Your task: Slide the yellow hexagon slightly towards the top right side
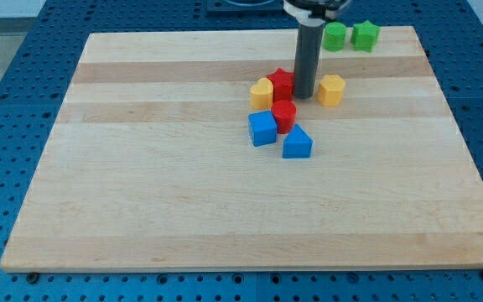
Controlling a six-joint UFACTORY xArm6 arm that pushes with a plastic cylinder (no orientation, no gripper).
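The yellow hexagon (331, 89) sits on the wooden board (183, 193), right of centre near the view's top. My tip (303, 95) is the end of a dark rod coming down from the top. It stands just left of the yellow hexagon with a narrow gap between them. It is right beside a red block (282, 83) on its left.
A second yellow block (262, 93) lies left of the red block. A red cylinder (284, 115), a blue cube (262, 128) and a blue triangular block (297, 143) cluster below. Two green blocks (334, 36) (365, 35) sit at the top edge.
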